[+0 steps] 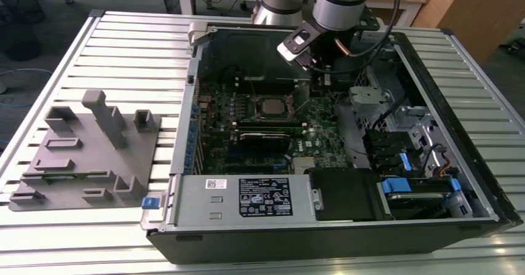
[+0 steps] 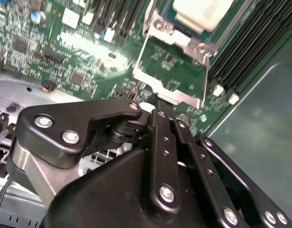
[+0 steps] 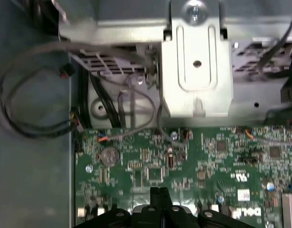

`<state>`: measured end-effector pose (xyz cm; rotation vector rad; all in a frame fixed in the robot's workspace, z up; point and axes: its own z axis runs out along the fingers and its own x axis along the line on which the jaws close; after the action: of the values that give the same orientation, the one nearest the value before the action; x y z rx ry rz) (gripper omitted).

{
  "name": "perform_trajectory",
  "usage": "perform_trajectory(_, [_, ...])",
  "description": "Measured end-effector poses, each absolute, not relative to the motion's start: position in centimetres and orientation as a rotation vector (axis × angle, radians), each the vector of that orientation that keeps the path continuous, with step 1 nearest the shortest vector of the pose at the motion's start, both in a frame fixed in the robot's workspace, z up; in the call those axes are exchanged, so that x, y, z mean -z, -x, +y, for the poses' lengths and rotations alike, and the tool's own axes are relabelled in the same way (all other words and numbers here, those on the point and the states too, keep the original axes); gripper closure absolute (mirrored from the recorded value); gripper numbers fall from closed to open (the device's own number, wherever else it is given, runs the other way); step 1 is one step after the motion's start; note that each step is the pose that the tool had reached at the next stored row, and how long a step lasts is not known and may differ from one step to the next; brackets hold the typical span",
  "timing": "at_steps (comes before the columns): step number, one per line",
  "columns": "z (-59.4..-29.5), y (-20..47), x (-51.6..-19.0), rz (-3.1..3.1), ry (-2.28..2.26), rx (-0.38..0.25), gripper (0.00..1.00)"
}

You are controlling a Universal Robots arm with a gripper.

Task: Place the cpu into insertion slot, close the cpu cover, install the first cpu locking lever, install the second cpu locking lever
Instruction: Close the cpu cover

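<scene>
The cpu (image 1: 271, 107) lies flat in the insertion slot (image 1: 255, 107) on the green board inside the open computer case; in the second wrist view the cpu (image 2: 202, 12) shows as a pale square. The cpu cover (image 2: 183, 97), a thin silvery frame with a window, stands tilted up from the slot. My gripper (image 1: 318, 72) hangs over the board on the exterior view's right of the slot. Its black fingers (image 2: 162, 137) are pressed together with nothing seen between them, and their tips (image 2: 157, 105) sit right at the cover's free edge. I cannot tell whether they touch it.
A grey power-supply box (image 1: 246, 198) fills the case's near side, with a drive cage with blue tabs (image 1: 418, 183) beside it. A grey fixture block (image 1: 86, 152) stands on the slatted table. A metal bracket (image 3: 198, 71) and loose cables (image 3: 32, 95) lie beyond the board's edge.
</scene>
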<state>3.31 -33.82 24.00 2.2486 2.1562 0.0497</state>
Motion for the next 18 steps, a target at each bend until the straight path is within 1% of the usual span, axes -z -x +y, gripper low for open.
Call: perform_trajectory(18, [-33.8, 1.3, -23.8, 2.156, -2.248, -0.049, 0.89])
